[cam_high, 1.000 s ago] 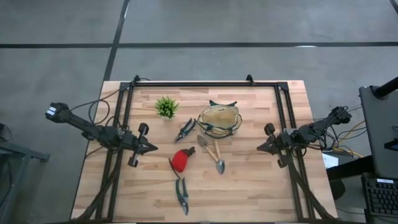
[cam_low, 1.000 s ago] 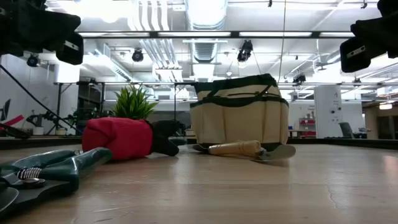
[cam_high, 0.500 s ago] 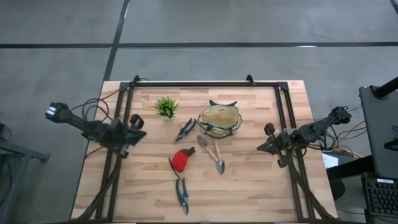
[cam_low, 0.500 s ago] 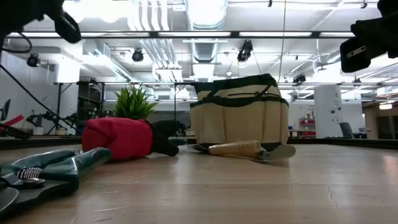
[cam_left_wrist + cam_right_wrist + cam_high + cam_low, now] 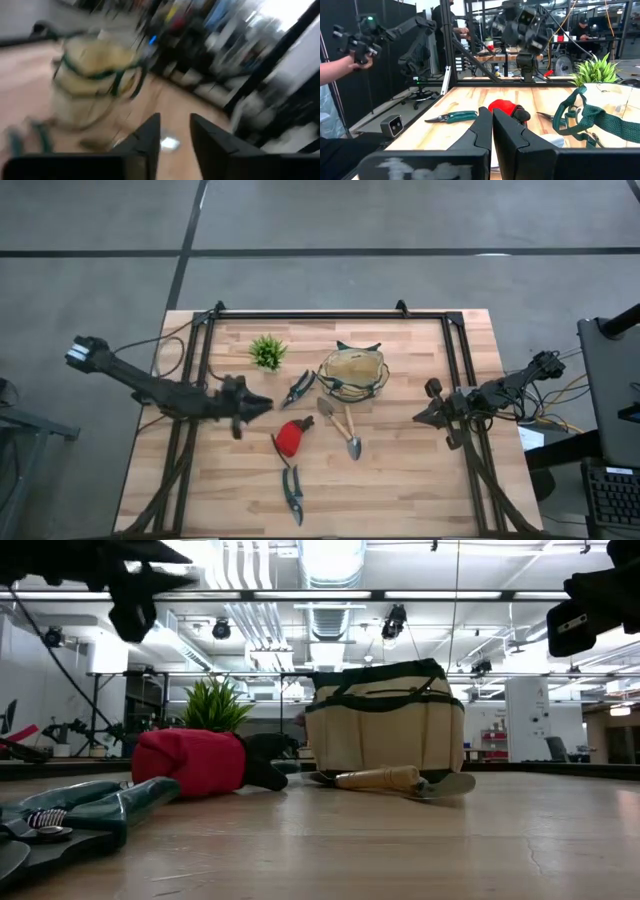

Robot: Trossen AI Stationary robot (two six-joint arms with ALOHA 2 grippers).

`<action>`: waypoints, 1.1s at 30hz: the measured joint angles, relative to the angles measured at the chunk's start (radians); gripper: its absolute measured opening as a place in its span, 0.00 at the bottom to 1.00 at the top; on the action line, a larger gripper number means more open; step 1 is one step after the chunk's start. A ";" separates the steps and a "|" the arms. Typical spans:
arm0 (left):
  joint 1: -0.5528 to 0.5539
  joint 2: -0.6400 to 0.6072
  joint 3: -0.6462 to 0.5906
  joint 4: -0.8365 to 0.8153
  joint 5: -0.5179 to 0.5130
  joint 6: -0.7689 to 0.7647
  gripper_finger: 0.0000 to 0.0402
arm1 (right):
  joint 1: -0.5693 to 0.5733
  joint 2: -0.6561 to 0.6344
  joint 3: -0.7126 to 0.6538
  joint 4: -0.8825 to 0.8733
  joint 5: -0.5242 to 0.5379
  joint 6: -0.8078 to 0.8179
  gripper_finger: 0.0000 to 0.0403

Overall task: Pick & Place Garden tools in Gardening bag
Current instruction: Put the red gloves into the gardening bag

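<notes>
The tan gardening bag (image 5: 352, 373) stands upright at the table's far middle; it also shows in the low view (image 5: 385, 720) and, blurred, in the left wrist view (image 5: 95, 75). One pair of shears (image 5: 298, 388) lies left of it. Two wooden-handled trowels lie in front of it. The red-headed piece (image 5: 291, 437) and the second shears (image 5: 292, 493) lie nearer. My left gripper (image 5: 262, 404) hovers open above the table, left of the first shears and the red piece, touching nothing. My right gripper (image 5: 418, 418) is shut and empty at the right.
A small spiky green plant (image 5: 267, 352) stands at the far left of the bag. Black frame rails (image 5: 320, 313) run along the table's far edge and sides. A person's hand (image 5: 340, 65) holding a device shows beyond the table in the right wrist view.
My left gripper first drew back toward the table's far left and turned about its wrist. It then swung toward the table's right and now points at the shears and the red-headed piece. The tools and the bag have stayed where they were.
</notes>
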 joint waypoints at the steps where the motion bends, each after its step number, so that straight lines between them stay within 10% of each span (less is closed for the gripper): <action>1: 0.000 0.029 0.029 -0.048 -0.020 -0.018 0.34 | 0.000 0.000 0.000 0.000 0.000 0.000 0.02; 11: -0.003 0.384 0.245 -0.231 -0.026 -0.087 0.70 | 0.000 0.000 0.000 -0.001 0.000 0.000 0.02; 33: -0.002 0.839 0.428 -0.455 0.045 -0.234 0.70 | 0.000 -0.001 0.000 -0.002 0.000 0.000 0.02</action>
